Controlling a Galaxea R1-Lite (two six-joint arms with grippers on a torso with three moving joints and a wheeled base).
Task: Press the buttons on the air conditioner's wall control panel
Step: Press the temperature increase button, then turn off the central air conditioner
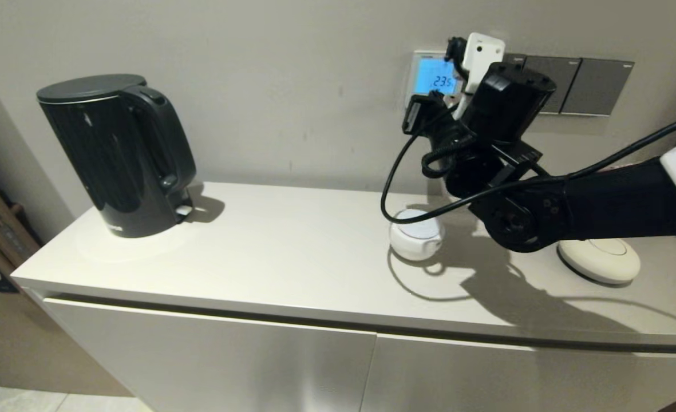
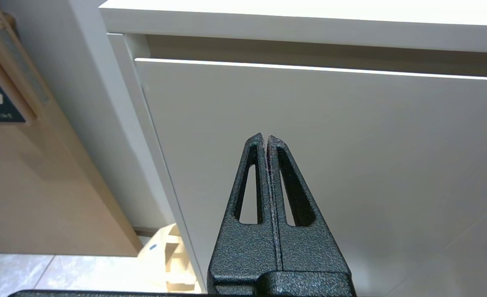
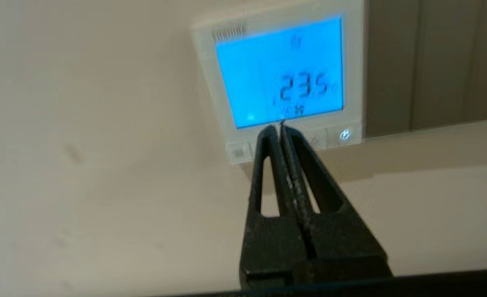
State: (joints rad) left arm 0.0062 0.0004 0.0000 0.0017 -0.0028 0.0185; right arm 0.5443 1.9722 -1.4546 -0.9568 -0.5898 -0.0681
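Note:
The air conditioner's wall control panel (image 1: pixel 429 77) is a white-framed square on the wall, its screen lit blue and reading 23.5. It fills the top of the right wrist view (image 3: pixel 280 74). The buttons run along its bottom edge; one end button (image 3: pixel 238 153) and a lit power button (image 3: pixel 344 134) show, and the middle ones are hidden behind my fingers. My right gripper (image 3: pixel 277 128) is shut and empty, its tips at the button row just under the screen. In the head view the right wrist hides the gripper. My left gripper (image 2: pixel 266 138) is shut, parked low before the cabinet front.
Dark grey switch plates (image 1: pixel 578 86) adjoin the panel on its right. On the white cabinet top (image 1: pixel 257 252) stand a black kettle (image 1: pixel 117 154), a small round white device (image 1: pixel 416 233), and a flat white disc (image 1: pixel 599 260).

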